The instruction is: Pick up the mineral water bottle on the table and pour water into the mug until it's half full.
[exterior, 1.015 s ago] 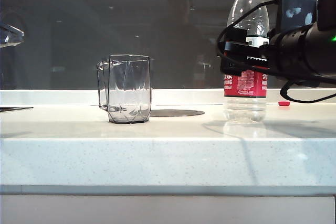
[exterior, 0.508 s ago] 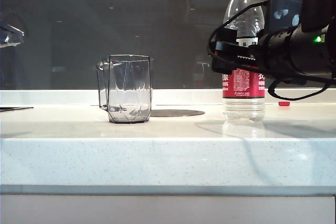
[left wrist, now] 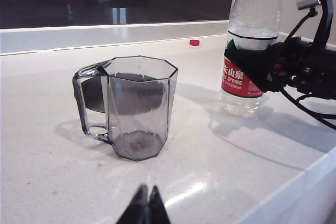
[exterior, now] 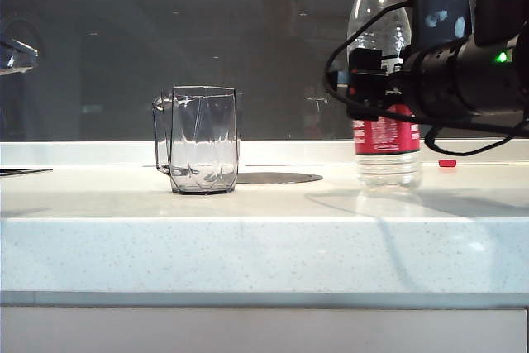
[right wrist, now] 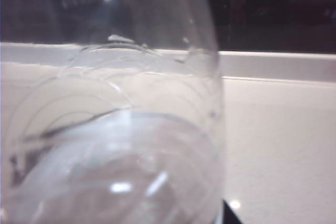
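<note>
One change: your right pincer (exterior: 364, 88) closing around mineral water bottle (exterior: 384, 80), right of frame, grip unconfirmed; left pincer (left wrist: 147, 205) pressed together, bottom centre.

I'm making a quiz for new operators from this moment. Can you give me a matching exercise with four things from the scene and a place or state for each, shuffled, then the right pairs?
Things:
1. mug
2. mineral water bottle
3. left gripper
4. small red cap

Place or state:
A. lying on the table near the back ledge, behind the bottle
B. fingers together, apart from everything, facing the mug
C. standing empty, left of the bottle in the exterior view
D. upright, with the right gripper around its label

Pairs: 1-C, 2-D, 3-B, 4-A
</note>
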